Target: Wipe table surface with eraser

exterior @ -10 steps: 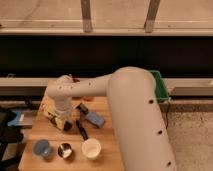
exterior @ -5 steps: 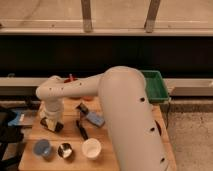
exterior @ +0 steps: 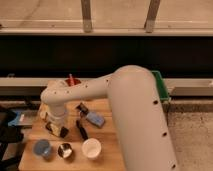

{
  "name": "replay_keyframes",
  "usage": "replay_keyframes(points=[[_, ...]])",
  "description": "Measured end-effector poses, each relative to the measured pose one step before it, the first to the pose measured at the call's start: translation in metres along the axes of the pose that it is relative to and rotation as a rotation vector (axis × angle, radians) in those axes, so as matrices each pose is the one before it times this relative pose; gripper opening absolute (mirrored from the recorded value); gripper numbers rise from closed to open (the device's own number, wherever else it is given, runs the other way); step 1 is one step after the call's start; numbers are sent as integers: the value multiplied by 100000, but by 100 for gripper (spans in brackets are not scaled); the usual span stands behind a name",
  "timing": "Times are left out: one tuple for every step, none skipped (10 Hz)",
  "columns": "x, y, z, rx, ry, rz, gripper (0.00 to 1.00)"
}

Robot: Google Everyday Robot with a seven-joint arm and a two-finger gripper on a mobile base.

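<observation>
One arm, low over the left of the table surface [exterior: 112, 145].
Under the gripper [exterior: 56, 129] lies the eraser [exterior: 57, 130], apparently pressed flat to the planks; it looks stiff, light, best pinched across its long sides. A white cup [exterior: 91, 148] stands to its right.

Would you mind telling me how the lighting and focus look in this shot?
Camera view: soft throughout, dim warm light; the dark band behind the table surface shows nothing; the white arm reads brightest; the gripper blurs over the eraser at the table's left.
</observation>
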Motion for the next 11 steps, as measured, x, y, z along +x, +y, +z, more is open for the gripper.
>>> replay_keyframes(points=[[890,-1103,-239,-4,-206,1473,0],[717,-1159,-251,55,-132,341,0],[39,-279,-59,-74,-292,-554,0],[-468,92,-48,70,-397,-1255,0],[-734,261,-5,35,-304,-1524,0],[-1175,514,10,-226,-382,-2052,0],[-1977,830,140,-421,-153,-2638,0],[-1508,645,208,-449,397,-1578,0],[-1399,697,226,-585,910,-1244,0],[-585,291,87,-515,521,-65,0],[-44,43,54,-443,19,518,0]])
